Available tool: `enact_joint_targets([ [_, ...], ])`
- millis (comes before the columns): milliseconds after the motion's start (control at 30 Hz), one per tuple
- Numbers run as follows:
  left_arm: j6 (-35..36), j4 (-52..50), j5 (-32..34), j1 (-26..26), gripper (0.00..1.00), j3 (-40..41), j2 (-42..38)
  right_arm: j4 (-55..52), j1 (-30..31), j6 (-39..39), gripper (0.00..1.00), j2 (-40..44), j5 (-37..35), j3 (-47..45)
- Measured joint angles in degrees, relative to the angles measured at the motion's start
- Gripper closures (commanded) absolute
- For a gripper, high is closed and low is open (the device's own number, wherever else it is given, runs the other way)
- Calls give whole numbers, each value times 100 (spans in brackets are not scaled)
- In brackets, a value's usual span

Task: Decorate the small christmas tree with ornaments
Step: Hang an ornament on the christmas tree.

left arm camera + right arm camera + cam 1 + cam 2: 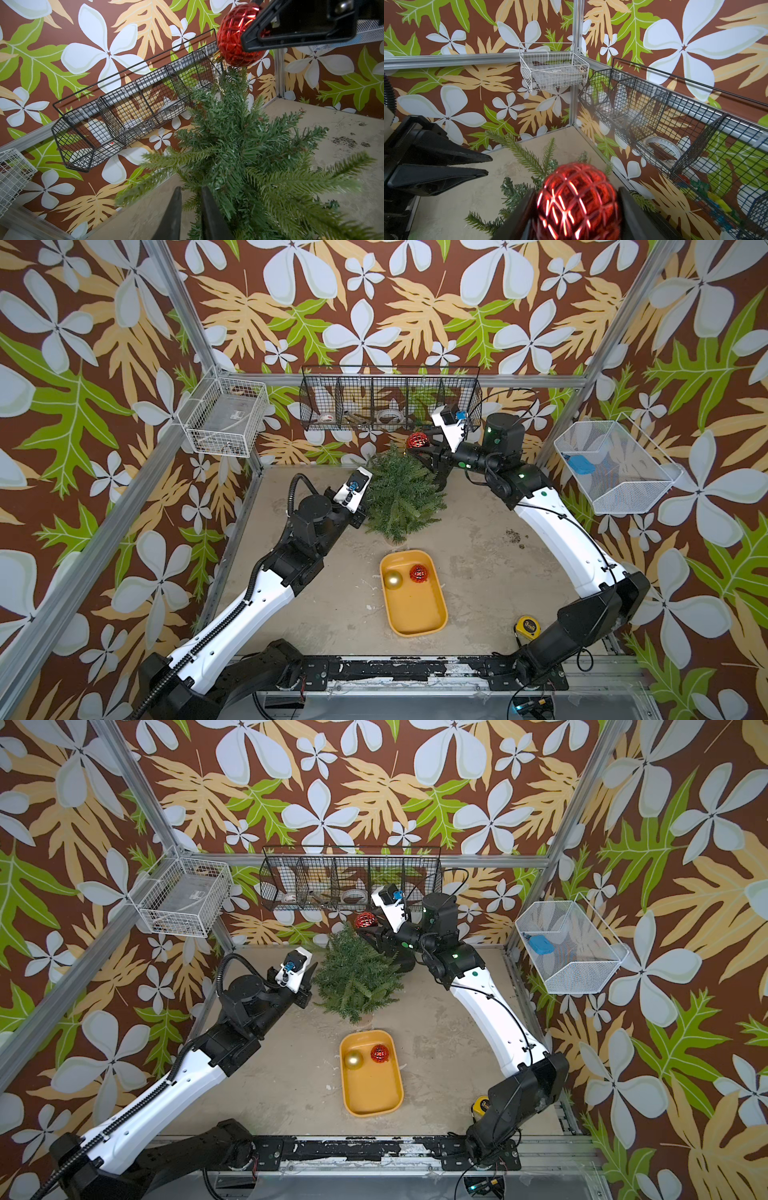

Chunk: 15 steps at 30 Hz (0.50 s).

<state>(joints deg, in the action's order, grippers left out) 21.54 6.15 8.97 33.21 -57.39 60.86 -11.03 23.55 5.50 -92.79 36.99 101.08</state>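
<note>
– Red ornament (578, 207) is filling the right wrist view. I'm holding it with the right tool (577, 190) clamped across its widest part, right at the tip of the small christmas tree (399, 497). Whether it's touching the top needles or sitting just clear of them, I'm not managing to tell.

– How is it going to handle?

– I'm judging it as a light, hollow, rigid shell, probably brittle, so I'm not wanting any more squeeze. Its glossy skin is looking slippery, though the raised net-like ridges are giving the fingers some bite. Its gold cap (217, 55) is pointing sideways, toward the black wire basket (128, 116) behind the tree. Its hanging loop is too fine for me to be placing, and that's the part needing to catch a branch.

– And the tree?

– Soft, springy needle sprigs, likely bending under any push, and the whole thing is looking light enough to tip. The left tool (191, 190) is hovering high beside the tree, fingers standing a narrow gap apart with nothing showing between them.

– What's remaining?

– A smooth gold ornament (392, 580) and a second red ornament (418, 573) are lying apart in the yellow tray (415, 614). It's sitting on the desk (311, 605) just in front of the tree, and both are at the end nearest it.
</note>
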Motion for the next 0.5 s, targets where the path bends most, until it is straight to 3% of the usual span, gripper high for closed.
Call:
enact_joint_targets([
  [500,0,-9,0,-2,81,0,-15,-55,0,205,54,157,-251,-101],
])
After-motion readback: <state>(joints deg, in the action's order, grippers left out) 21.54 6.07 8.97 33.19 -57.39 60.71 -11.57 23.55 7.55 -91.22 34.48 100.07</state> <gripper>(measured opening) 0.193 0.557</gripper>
